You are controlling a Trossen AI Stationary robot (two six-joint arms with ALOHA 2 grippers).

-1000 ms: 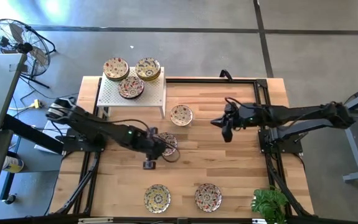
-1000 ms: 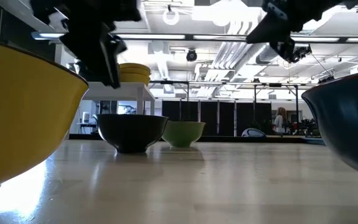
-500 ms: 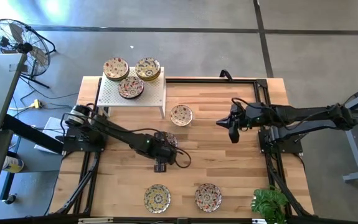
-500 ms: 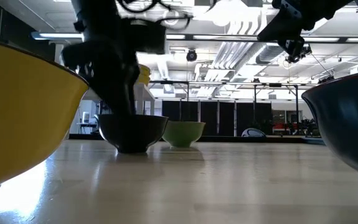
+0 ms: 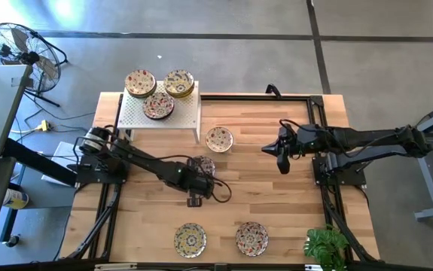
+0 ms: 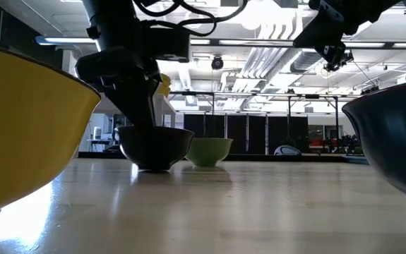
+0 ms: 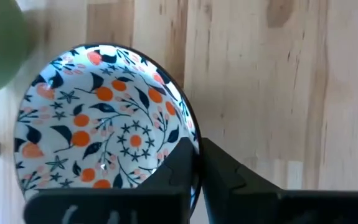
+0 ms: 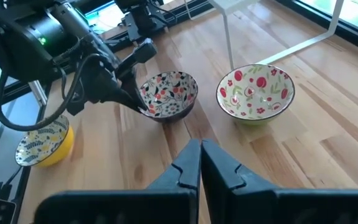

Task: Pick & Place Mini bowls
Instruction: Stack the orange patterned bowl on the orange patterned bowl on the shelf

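The dark-rimmed bowl (image 5: 203, 167) with the orange and navy pattern sits on the tabletop (image 5: 276, 218), just on the near side of the white stand (image 5: 178, 117) and beside the green-sided bowl (image 5: 219, 138). Its rim is pinched by the left gripper (image 7: 195, 163), one finger (image 7: 177, 163) inside the wall and the other (image 7: 219, 167) outside, clamped together on the thin edge; a rim pinch is presumably chosen because a shallow bowl offers no other hold from above. The bowl is seen resting on the wood in the low view, so lifting is judged not yet begun. Three bowl stacks (image 5: 160, 90) are kept on the stand, and two more bowls (image 5: 221, 239) lie well away from it, at the tabletop's near edge. The right gripper (image 8: 200, 163) is held above the wood, well to the right of the stand, fingers together and holding nothing.
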